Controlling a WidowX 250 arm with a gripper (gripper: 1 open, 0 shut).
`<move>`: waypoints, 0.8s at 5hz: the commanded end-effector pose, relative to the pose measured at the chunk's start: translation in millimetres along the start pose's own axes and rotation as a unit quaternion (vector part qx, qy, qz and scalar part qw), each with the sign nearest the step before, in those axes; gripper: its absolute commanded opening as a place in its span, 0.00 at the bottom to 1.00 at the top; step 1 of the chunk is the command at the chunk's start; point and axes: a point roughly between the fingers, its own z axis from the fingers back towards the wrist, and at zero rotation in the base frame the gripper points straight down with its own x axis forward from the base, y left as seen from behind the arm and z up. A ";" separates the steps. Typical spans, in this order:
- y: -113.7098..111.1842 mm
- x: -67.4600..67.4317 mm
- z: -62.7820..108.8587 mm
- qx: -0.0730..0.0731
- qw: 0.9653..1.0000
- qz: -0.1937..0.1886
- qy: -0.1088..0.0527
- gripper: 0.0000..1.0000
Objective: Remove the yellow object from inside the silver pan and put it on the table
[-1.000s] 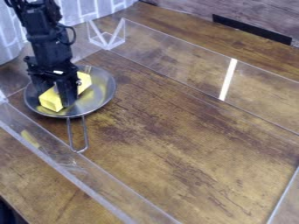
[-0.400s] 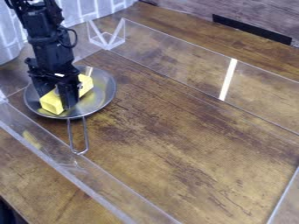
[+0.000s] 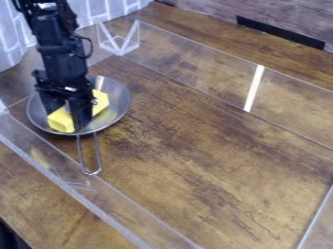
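The yellow object point(image 3: 58, 120), a small block, lies in the silver pan point(image 3: 115, 98) at the left of the table point(image 3: 215, 146). My gripper point(image 3: 69, 114) points straight down into the pan. One black finger stands on each side of the block, closed against it. The block's top face is mostly hidden by the gripper. The pan's wire handle point(image 3: 89, 154) points toward the front edge.
A clear wire-like stand point(image 3: 120, 39) sits behind the pan near the back wall. Clear glossy strips point(image 3: 58, 170) cross the tabletop in front of the pan and to its right. Open wood stretches to the right of the pan.
The gripper and the yellow block have shifted slightly toward the front of the picture, and the pan with its handle has slid a little the same way.
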 end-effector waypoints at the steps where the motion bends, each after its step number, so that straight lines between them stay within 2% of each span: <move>1: -11.3 4.7 28.1 0.016 0.999 -0.008 -0.035 0.00; 4: -31.1 3.4 38.7 0.021 0.999 -0.018 -0.038 0.00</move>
